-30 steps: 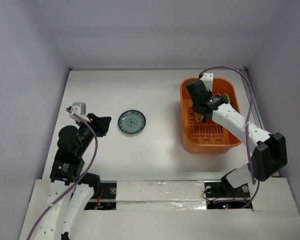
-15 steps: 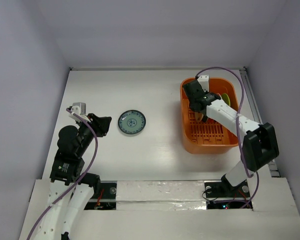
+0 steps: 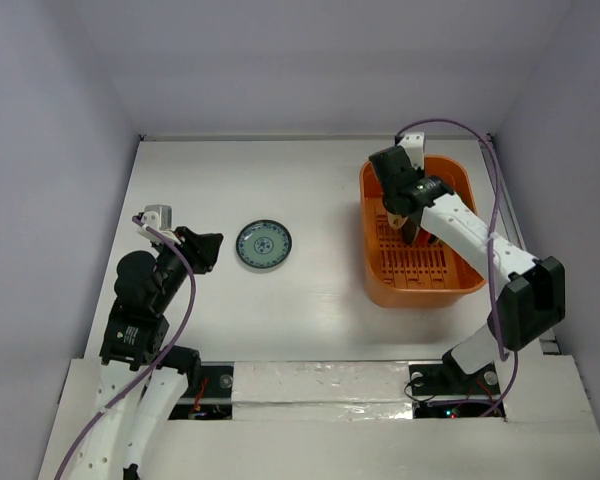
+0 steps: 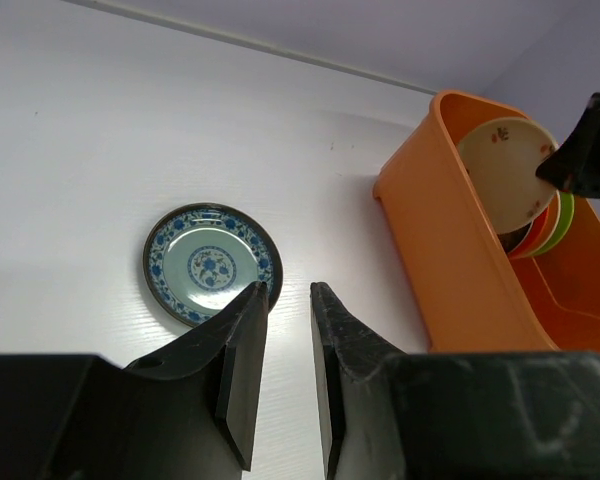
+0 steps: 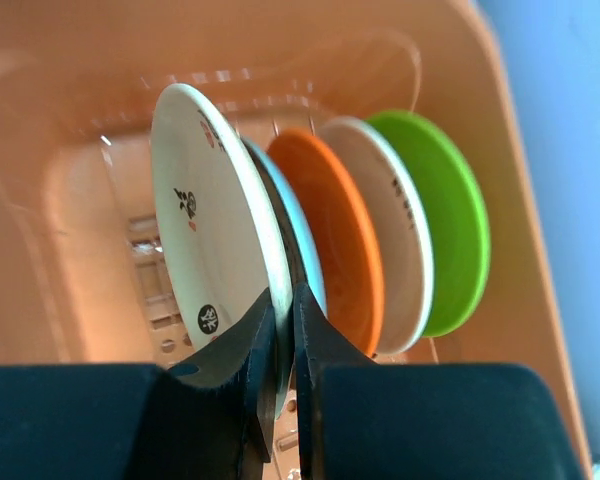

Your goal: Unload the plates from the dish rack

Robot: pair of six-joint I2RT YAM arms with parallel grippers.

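The orange dish rack (image 3: 420, 292) stands at the right of the table. In the right wrist view several plates stand on edge in it (image 5: 70, 120): a cream plate (image 5: 210, 240) in front, then a pale blue-rimmed one (image 5: 308, 260), an orange one (image 5: 345, 240), another cream one (image 5: 405, 230) and a lime green one (image 5: 450, 220). My right gripper (image 5: 285, 295) is shut on the front cream plate's rim, inside the rack (image 3: 408, 225). A blue-green patterned plate (image 3: 263, 245) lies flat on the table. My left gripper (image 4: 288, 290) hangs empty just left of that plate (image 4: 210, 265), its jaws a narrow gap apart.
The left wrist view shows the rack's left wall (image 4: 440, 250) with the cream plate (image 4: 505, 170) standing above its rim. White walls close in the table at the back and both sides. A purple cable (image 3: 495, 215) loops over the right arm.
My right arm has swung its wrist a little to the right over the rack, and it now hides the lime green plate in the top view. The left arm has not moved.
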